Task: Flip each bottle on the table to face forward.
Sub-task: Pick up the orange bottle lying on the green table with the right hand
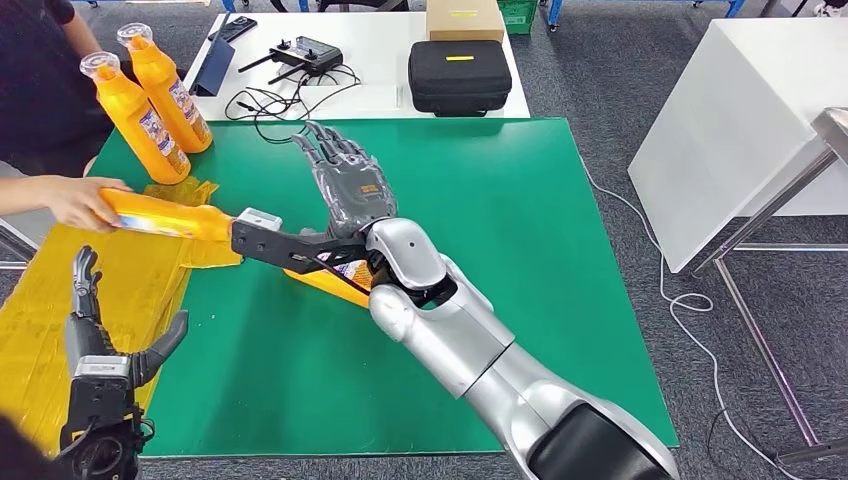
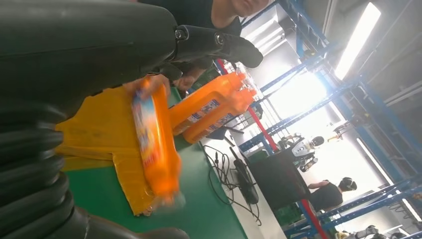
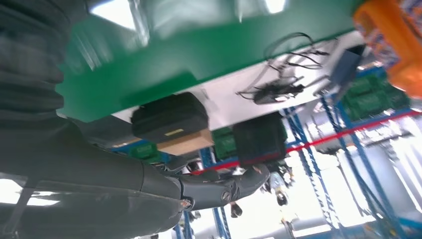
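Silver arm links enter from the near edge of the table (image 1: pixel 560 300), and nearest of all the left hand (image 1: pixel 100 350) is seen beside the near left corner, over the yellow sheet (image 1: pixel 60 300), its fingers apart and nothing held. Further in, the right hand (image 1: pixel 350 185) is stretched flat over the green surface, fingers extended and spread, empty; just behind its wrist an orange bottle (image 1: pixel 335 280) lies on its side, largely hidden by the arm and the black wrist bracket, so whether it is touched cannot be told. Towards the left edge a second lying bottle (image 1: pixel 165 217) is held at its base by a person's hand (image 1: pixel 70 200), its cap end pointing towards the bracket. At the far left corner two upright bottles (image 1: pixel 150 100) stand just beside each other, labels turned towards the table's middle. Beyond the far edge a white table (image 1: pixel 390 60) carries a black case (image 1: pixel 460 75) and a controller (image 1: pixel 305 52).

The step in hand is judged to be the taking up of a lying bottle for turning. It would be done well if the right hand were drawn back until the bottle's body sits under the palm, not the wrist, and closed across the waist clear of the label. The person's hand should be allowed to withdraw first. A round, smooth bottle is likely to roll, so a firm wrap is advised before lifting
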